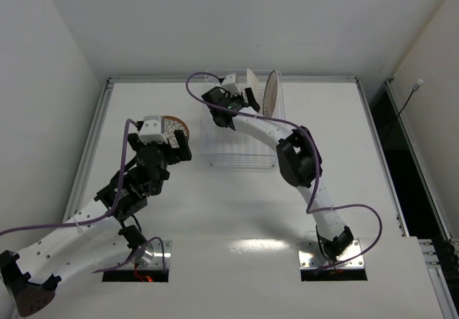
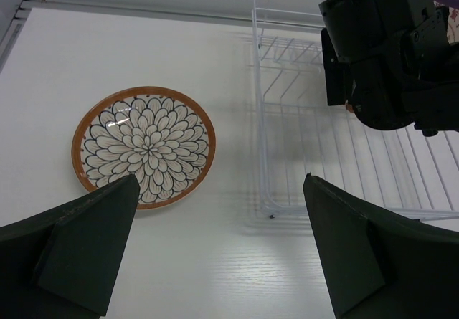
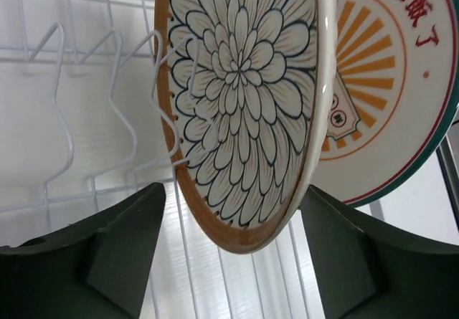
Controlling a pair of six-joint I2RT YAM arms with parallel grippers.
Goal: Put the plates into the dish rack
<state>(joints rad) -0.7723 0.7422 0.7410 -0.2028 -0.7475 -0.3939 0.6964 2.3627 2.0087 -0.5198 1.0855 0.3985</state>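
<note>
Left hand [image 2: 221, 183], wide open and empty, hovers over the flat plate [image 2: 143, 147] at 9 o'clock of the dish rack [image 2: 259, 118]; stiff, slick, breakable ceramic, so pinch its rim.

Right arm [image 2: 387, 54] over dish rack [image 2: 258, 118]; flat plate [image 2: 143, 147] open from above.

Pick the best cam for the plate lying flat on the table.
Left wrist: the plate shows almost whole, flat on the table, left of the dish rack. Top external shows only part of it behind the left gripper. Right wrist doesn't show it.
</note>
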